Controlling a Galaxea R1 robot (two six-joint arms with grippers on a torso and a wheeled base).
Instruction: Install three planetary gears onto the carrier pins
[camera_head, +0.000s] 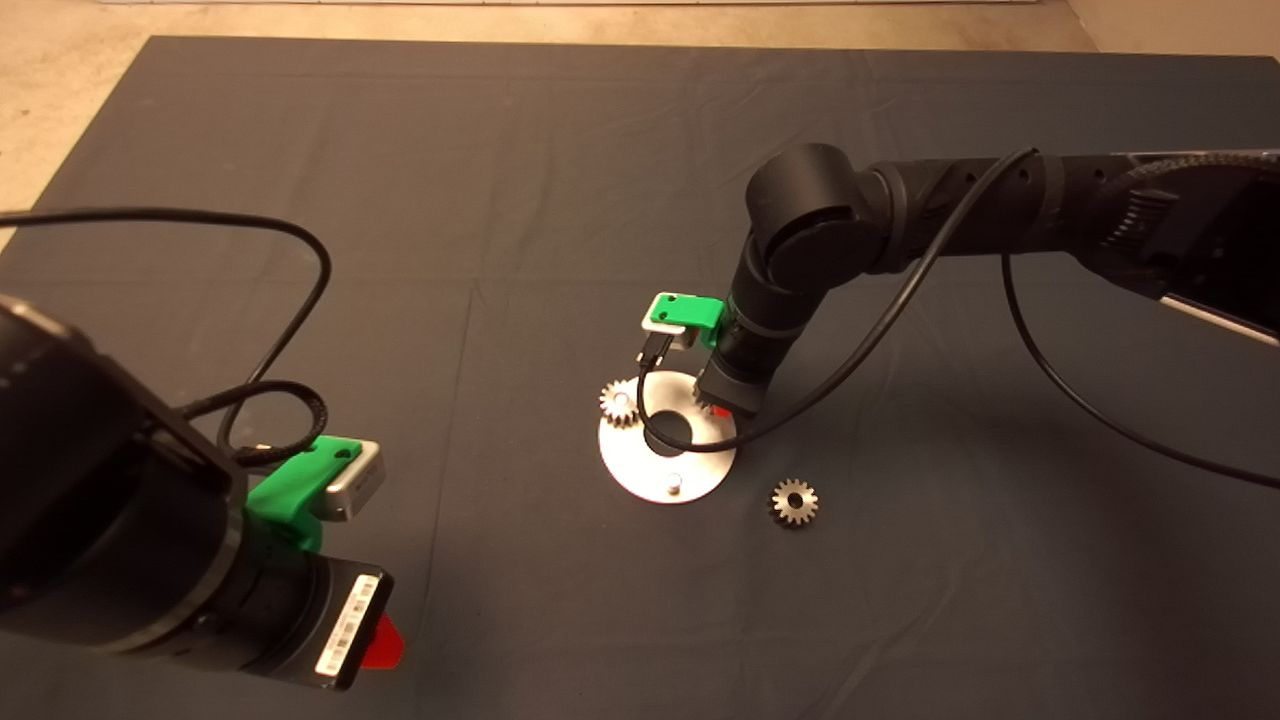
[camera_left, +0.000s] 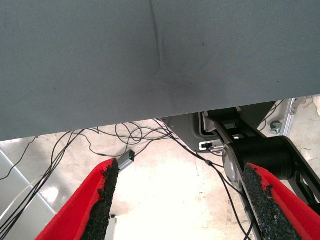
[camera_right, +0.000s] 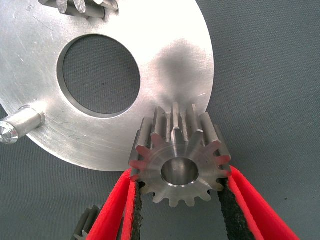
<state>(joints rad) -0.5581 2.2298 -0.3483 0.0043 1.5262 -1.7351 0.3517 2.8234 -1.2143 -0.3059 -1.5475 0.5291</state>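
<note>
on disc (camera_head: 668, 470): one gear (camera_head: 619, 403) seated, one clamped in right gripper (camera_right: 180, 192), one (camera_head: 793, 501) on mat; left gripper (camera_left: 177, 200) spread.

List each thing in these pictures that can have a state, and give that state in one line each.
Right hand: shut on a gear, above the disc's edge.
Held gear: gripped by its teeth, not yet on a pin.
Seated gear: on a pin.
Loose gear: flat on the mat, beside the disc.
Bare pin: upright, empty.
Disc: flat on the mat.
Left hand: open, empty, parked off the mat's edge.
</note>
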